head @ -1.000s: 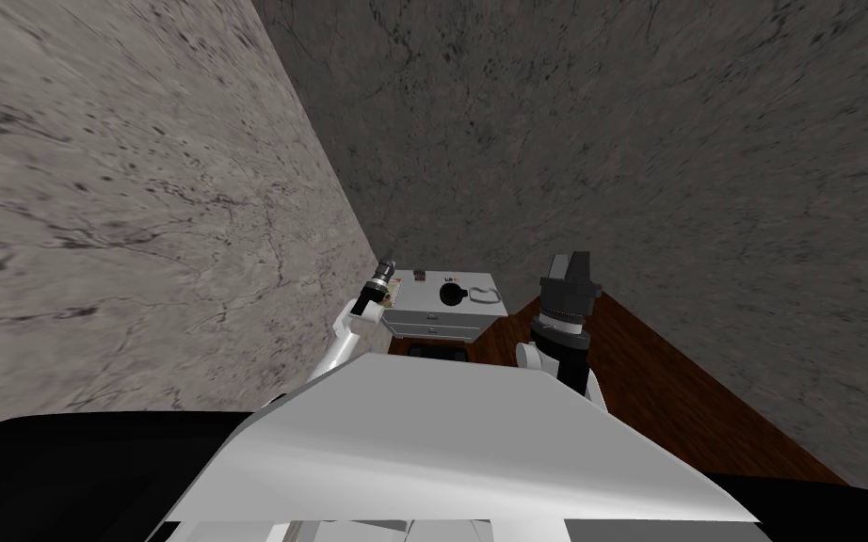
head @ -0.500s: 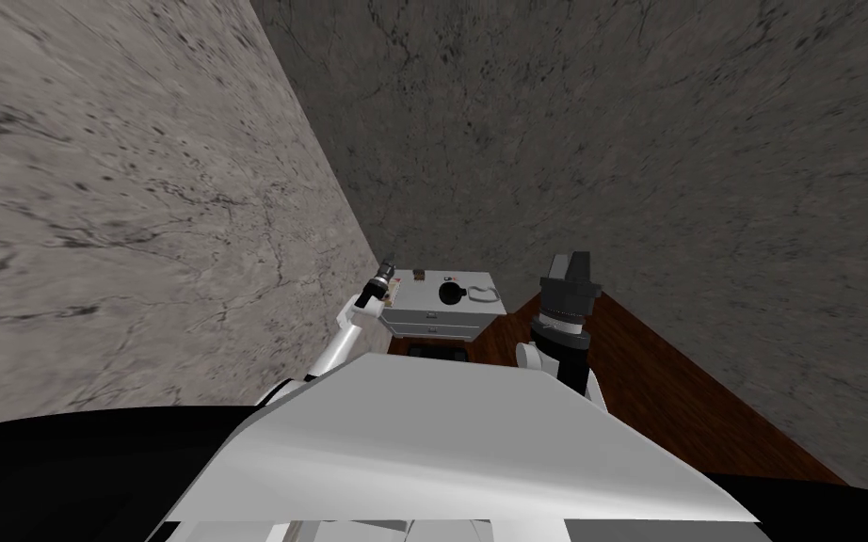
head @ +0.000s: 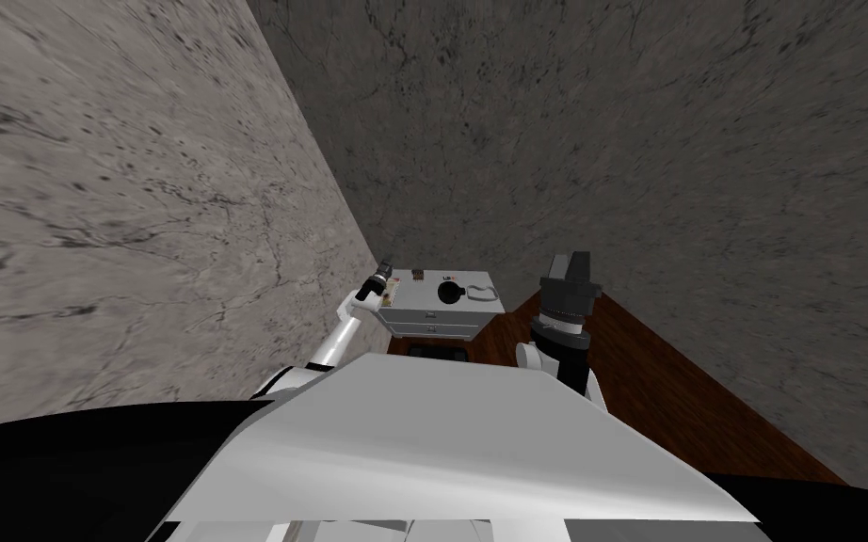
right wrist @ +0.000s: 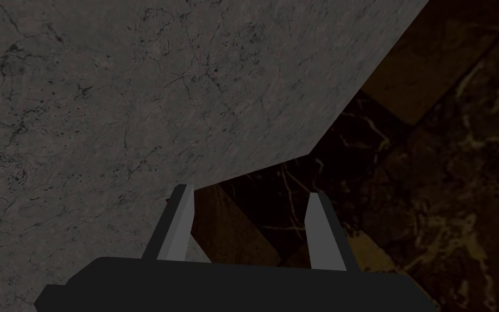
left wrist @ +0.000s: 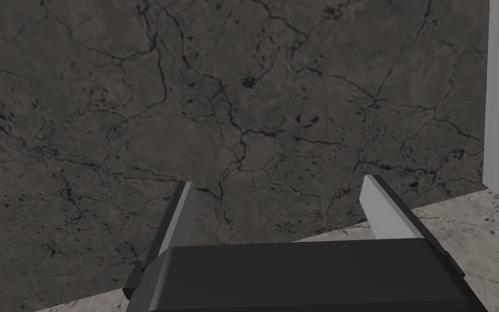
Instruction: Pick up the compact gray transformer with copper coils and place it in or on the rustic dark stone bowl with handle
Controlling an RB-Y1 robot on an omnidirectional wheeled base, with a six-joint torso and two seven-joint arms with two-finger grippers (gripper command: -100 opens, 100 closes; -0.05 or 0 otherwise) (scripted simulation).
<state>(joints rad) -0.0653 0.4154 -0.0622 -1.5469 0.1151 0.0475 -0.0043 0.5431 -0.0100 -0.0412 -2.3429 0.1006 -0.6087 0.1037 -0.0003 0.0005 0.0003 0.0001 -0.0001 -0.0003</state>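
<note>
Marbled wall corner, white drawer cabinet (head: 432, 325) | transformer (head: 415, 276) tiny, near top's back-left corner | dark bowl (head: 447, 294) mid-top | left gripper (head: 385, 274) by top's left edge, fingers wide | right gripper (head: 570, 262) raised beside cabinet, fingers apart

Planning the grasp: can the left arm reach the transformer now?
Probably yes: the open left gripper sits at the nightstand edge, transformer close beside it, nothing between. It faces the wall, so needs turning.

A pale wall (head: 121, 207) and a darker wall (head: 611, 141) meet behind a white cabinet (head: 434, 326) on brown floor (head: 653, 376).
</note>
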